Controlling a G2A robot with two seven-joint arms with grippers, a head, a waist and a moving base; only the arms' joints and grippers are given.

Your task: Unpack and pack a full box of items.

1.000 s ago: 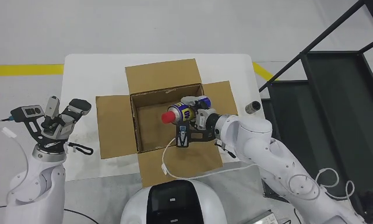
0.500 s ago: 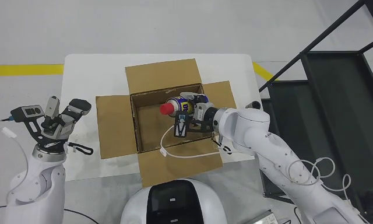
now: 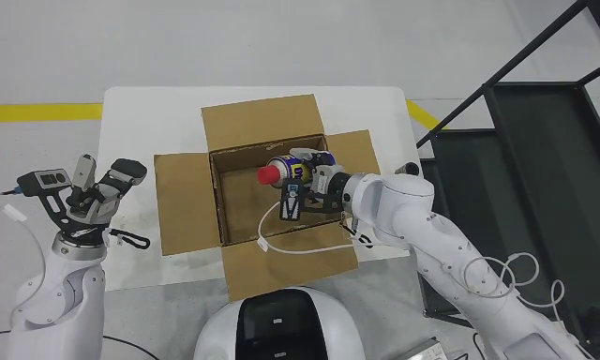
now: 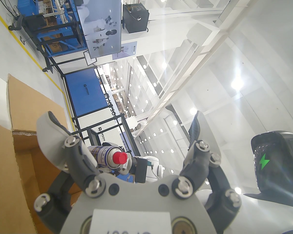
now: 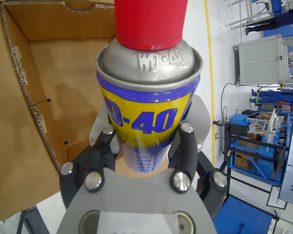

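An open cardboard box [image 3: 217, 196] stands mid-table with its flaps spread out. My right gripper [image 3: 309, 175] is shut on a blue and yellow spray can [image 3: 289, 172] with a red cap, held lying sideways above the box's right half, cap pointing into the box. In the right wrist view the can [image 5: 146, 93] stands between the fingers of the right gripper [image 5: 149, 122], with the bare box floor [image 5: 51, 74] behind it. My left gripper [image 3: 103, 187] is off the table's left edge, open and holding nothing; in its own view the left gripper [image 4: 122, 122] points upward, with the can [image 4: 105, 155] far off.
The white table [image 3: 141, 126] has bare room left of the box. A white cable [image 3: 281, 247] trails over the box's near flap. A small grey cylinder [image 3: 407, 172] sits at the table's right edge. A black metal stair frame [image 3: 506, 126] stands to the right.
The right gripper carried the can a little left and toward the box's far side, then held still. The left arm has not moved.
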